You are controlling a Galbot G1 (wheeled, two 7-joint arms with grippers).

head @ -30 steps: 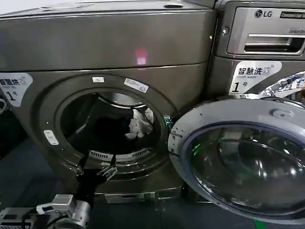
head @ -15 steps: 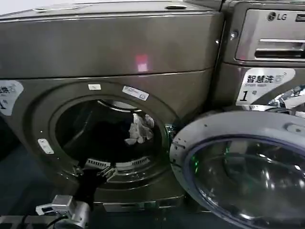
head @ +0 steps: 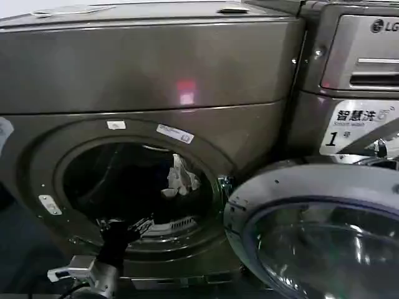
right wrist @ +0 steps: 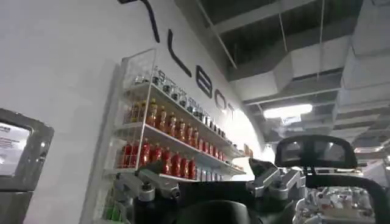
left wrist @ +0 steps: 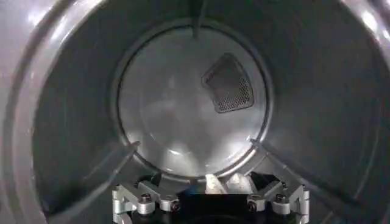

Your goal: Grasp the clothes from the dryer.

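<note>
The left gripper reaches over the lower lip of the dryer, its jaws released and spread at the mouth of the round porthole. Beyond the jaws, deeper in the dark drum and a little toward the robot's right, a whitish-grey cloth bundle lies against the drum's right side, well apart from the fingertips. In the left wrist view the same left gripper shows both fingers wide apart, with pale cloth just past them at the foot of the drum's back wall, where a dark mesh vent sits higher up. The dark blue garment cannot be made out in the shadowed drum. The dryer's door hangs swung open to the right of the jaws, and the LG machine stands beyond it. The right gripper is held away from the work, jaws released, pointing up at a shelf of bottled drinks on a white wall.
</note>
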